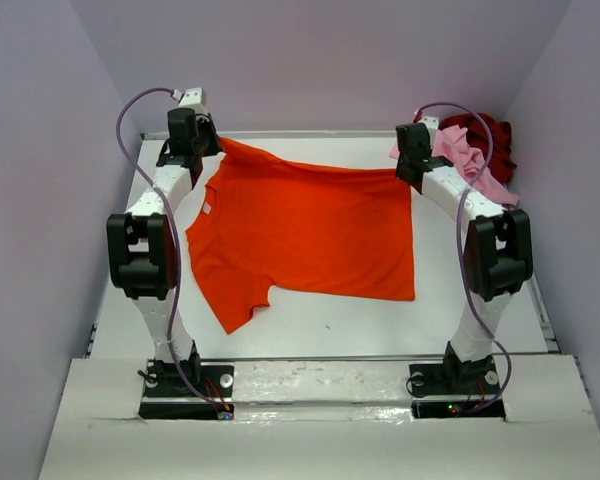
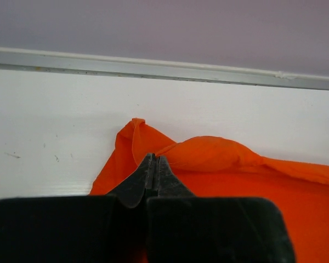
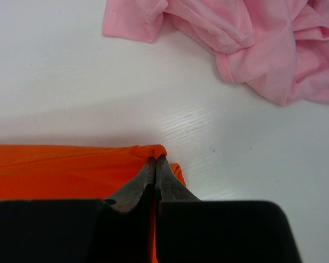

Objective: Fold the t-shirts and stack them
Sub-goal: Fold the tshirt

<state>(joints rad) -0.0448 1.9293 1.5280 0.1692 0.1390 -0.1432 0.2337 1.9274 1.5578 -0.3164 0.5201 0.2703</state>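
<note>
The bright orange t-shirt lies spread across the white table, its far edge stretched between my two grippers. My left gripper is shut on the shirt's far left corner, jaws pressed together. My right gripper is shut on the far right corner, fingertips pinching a small bunch of cloth. A light pink t-shirt lies crumpled at the back right, also in the right wrist view. A dark red t-shirt is heaped behind it.
The back rail of the table runs just beyond the left gripper. Purple walls close in on three sides. Bare white tabletop shows in front of the orange shirt.
</note>
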